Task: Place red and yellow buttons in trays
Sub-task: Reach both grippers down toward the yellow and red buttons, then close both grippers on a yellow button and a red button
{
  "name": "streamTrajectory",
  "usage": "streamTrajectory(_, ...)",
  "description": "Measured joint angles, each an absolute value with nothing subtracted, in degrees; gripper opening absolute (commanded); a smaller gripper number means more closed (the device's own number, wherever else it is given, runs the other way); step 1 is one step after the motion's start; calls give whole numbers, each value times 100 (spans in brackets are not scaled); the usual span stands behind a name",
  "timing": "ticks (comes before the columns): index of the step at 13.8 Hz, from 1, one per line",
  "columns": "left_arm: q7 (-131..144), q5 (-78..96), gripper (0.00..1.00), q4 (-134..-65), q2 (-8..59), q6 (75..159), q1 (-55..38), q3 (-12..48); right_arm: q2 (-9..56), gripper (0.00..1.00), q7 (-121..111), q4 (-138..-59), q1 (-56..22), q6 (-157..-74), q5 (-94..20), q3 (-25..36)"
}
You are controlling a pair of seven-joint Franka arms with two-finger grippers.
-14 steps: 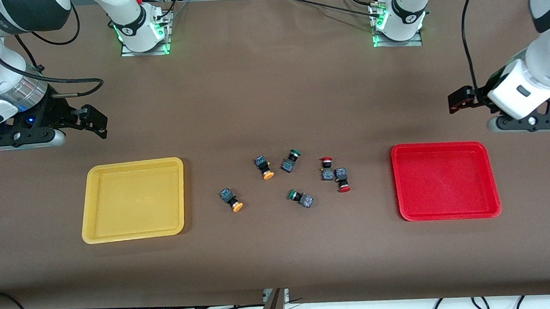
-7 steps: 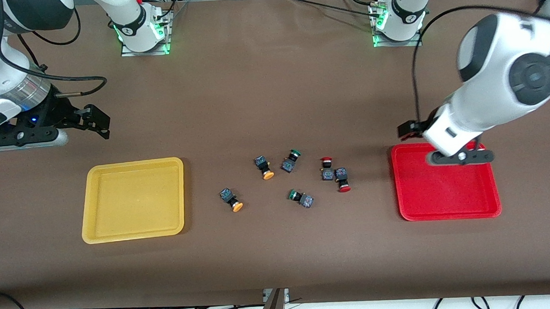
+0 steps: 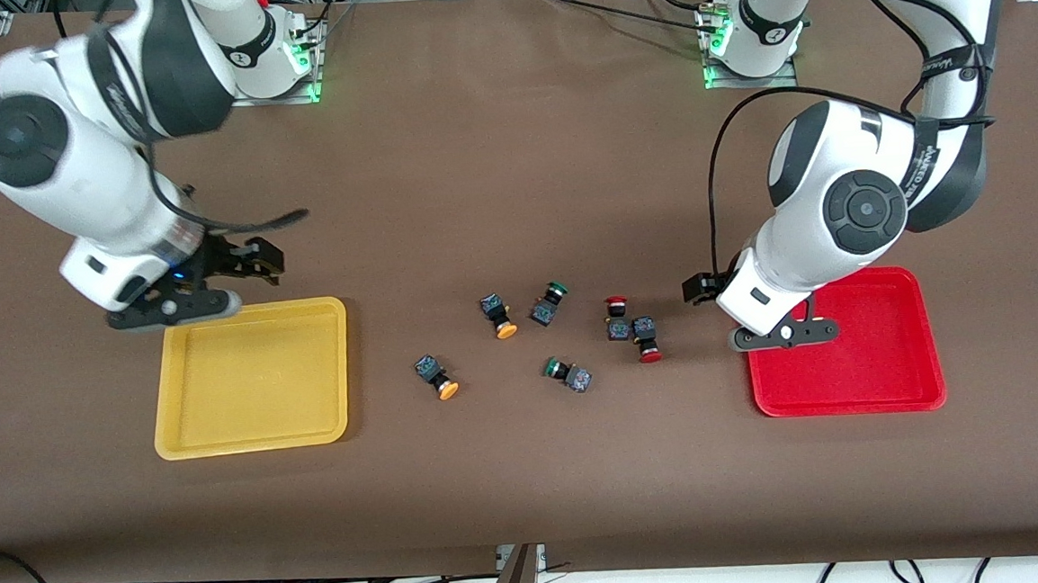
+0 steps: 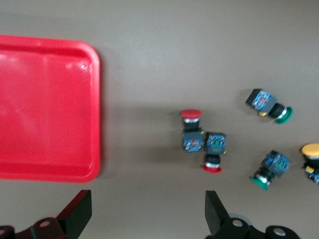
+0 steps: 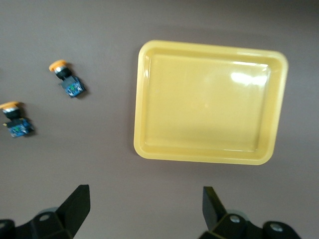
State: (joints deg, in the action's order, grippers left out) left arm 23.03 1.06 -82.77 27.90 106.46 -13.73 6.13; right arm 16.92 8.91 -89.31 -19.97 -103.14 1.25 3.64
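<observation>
Left gripper (image 3: 697,288): it has swung in from the table's end and now hangs by the red tray's (image 3: 904,394) edge, close to the two red buttons (image 3: 634,328). Fingers spread wide, holding nothing.
Right gripper (image 3: 251,258): it has come in too, up over the yellow tray's (image 3: 253,441) rim. Fingers spread wide, empty.
Yellow buttons (image 3: 470,353): lying on the table between the trays, with two green buttons (image 3: 560,339).
Trays: both empty.
What it means: no button is picked up yet; the arms look ready to start.
</observation>
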Motion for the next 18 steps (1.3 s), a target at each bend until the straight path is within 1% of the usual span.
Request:
streamTrajectory(1,2436,107,100,-8281,2910,10865,-1466,616,1962,100,891,-8928,-2056,-10428,123,350)
streamTrajectory(3,2709,107,100,-8288,3257,11334,-1691,617,2564,100,917,-8880,-2249,-10920,123,341)
streamTrajectory(4,2777,107,100,-8289,3446,11532,-1792,620,2835,100,927,-8849,-2344,-11288,124,338)
streamTrajectory(7,2863,106,100,-8292,3896,12031,-1950,609,3640,100,827,-8816,-2546,-12735,124,313)
streamTrajectory(9,2864,84,100,-8294,4141,12310,-1947,554,4127,100,804,-8677,-2695,-13332,124,249)
streamTrajectory(13,2864,-364,100,-8294,4487,12637,-1910,500,4871,100,803,-8043,-2859,-13490,124,-35)
streamTrajectory(16,2864,-417,100,-8298,4546,12691,-1901,494,5140,100,743,-7687,-2953,-13596,129,-65)
streamTrajectory(18,2864,-421,100,-8322,4553,12691,-1888,488,5246,100,486,-7605,-2945,-13702,134,-55)
